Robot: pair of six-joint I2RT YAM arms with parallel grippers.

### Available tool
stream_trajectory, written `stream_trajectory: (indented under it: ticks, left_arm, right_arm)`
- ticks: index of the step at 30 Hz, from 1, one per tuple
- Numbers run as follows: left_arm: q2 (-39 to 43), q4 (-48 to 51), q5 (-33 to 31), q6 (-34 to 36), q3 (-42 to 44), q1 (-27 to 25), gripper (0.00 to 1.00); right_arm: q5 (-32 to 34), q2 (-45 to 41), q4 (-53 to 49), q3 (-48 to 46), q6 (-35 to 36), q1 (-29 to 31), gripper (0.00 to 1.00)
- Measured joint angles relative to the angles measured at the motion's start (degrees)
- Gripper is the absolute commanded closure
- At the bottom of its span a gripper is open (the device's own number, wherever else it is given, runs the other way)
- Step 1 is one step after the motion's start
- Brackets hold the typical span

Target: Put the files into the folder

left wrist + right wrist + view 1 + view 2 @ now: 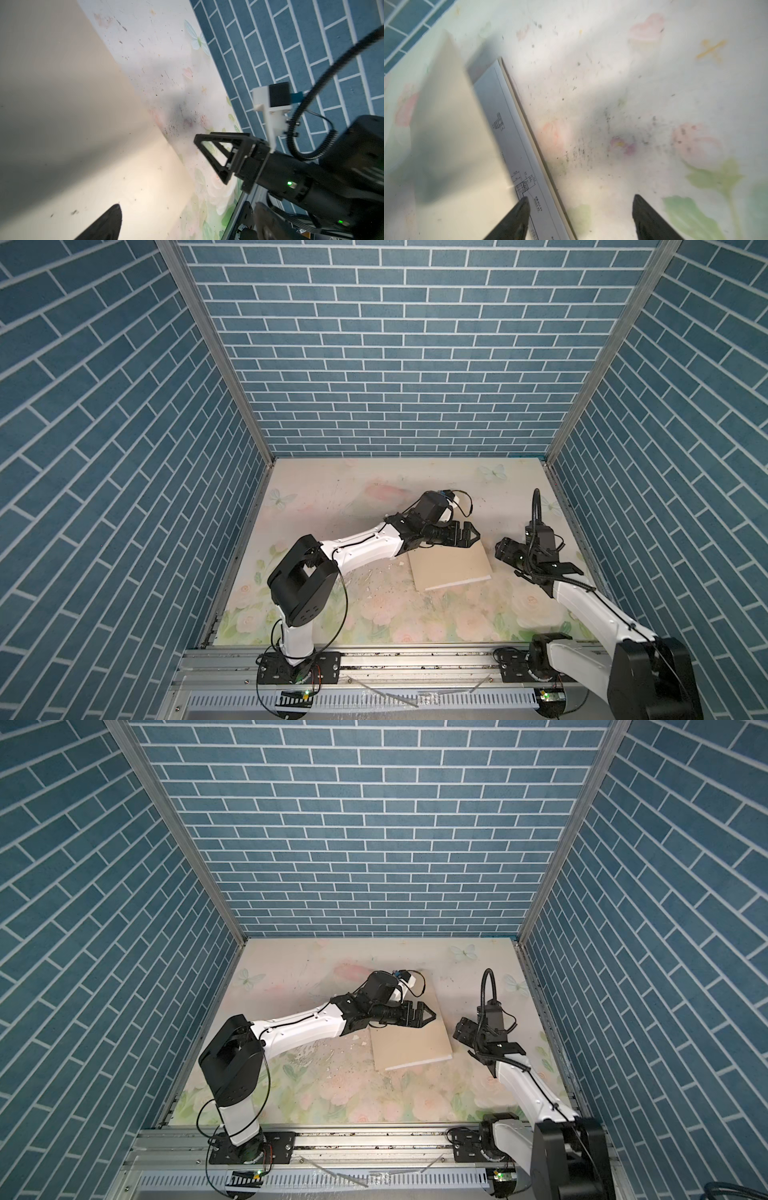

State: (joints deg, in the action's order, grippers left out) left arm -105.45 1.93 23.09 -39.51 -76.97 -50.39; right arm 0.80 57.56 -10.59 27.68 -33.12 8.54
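The tan folder [451, 568] [411, 1048] lies on the floral mat, right of centre, in both top views, with a thin white paper edge [459, 583] along its near side. In the right wrist view a strip of the files, a line-drawing sheet [517, 141], shows between the blurred upper cover [446, 124] and the lower cover's edge [529, 128]. My right gripper [581, 198] [500, 549] is open at the folder's right edge, one fingertip [523, 207] over the sheet, holding nothing. My left gripper [473, 536] [187, 220] hovers open over the folder's middle.
Blue brick walls [407, 364] close in the back and both sides. Dark specks and crumbs [374, 576] dot the mat left of the folder. An aluminium rail [415, 659] with both arm bases runs along the front. The right arm stands near the right wall.
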Motion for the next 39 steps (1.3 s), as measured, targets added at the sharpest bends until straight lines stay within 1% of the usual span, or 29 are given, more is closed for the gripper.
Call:
stream_trajectory:
  ticks: [2,4,7,11,14,17,21,24,28,31,34,37,39]
  left_arm:
    - [0.09,-0.17,0.11,0.50,0.02,0.00,0.00]
    - [0.28,-0.13,0.00,1.29,0.07,0.02,0.00]
    - [1.60,-0.13,-0.76,2.21,1.84,0.39,0.00]
    - [5.22,0.26,-2.71,3.21,6.97,1.77,0.00]
    - [8.04,1.86,-5.33,4.39,10.16,3.58,0.00]
    - [11.47,4.22,-9.77,6.12,12.94,5.55,0.00]
    - [17.81,7.78,-15.82,8.76,17.18,8.48,0.00]
    - [22.75,9.97,-19.56,10.27,20.63,10.99,0.00]
    - [28.61,12.72,-24.15,11.82,25.33,13.90,0.00]
    - [32.35,15.28,-27.54,12.59,28.24,15.30,0.00]
    - [35.69,17.57,-30.51,13.27,30.40,16.48,0.00]
    - [38.86,18.99,-32.39,13.51,32.24,18.23,0.00]
    - [40.72,19.67,-33.33,13.60,33.29,19.17,0.01]
  right_arm:
    - [2.16,-3.87,-1.55,-0.57,0.59,-0.26,0.19]
    - [3.67,-5.84,-2.54,-0.76,1.46,-0.42,0.18]
    - [5.25,-6.91,-2.86,-0.76,3.17,-0.48,0.18]
    - [7.13,-6.99,-1.40,-0.76,5.95,-0.57,0.17]
    - [9.92,-6.58,2.40,-0.76,9.46,-0.57,0.16]
    - [13.27,-5.27,9.29,-1.62,13.77,-0.57,0.13]
    - [16.57,-1.38,22.88,-5.38,19.52,-0.68,0.10]
    - [18.29,4.79,33.09,-8.39,22.80,-1.11,0.09]
    - [18.58,14.34,42.82,-9.01,24.85,-1.99,0.08]
    - [18.38,18.84,46.01,-8.66,26.34,-2.58,0.08]
    - [17.18,21.55,46.07,-6.88,27.45,-3.82,0.09]
    - [15.17,22.14,46.45,-5.31,27.61,-5.53,0.09]
    - [14.12,22.21,48.54,-5.40,27.65,-6.49,0.08]
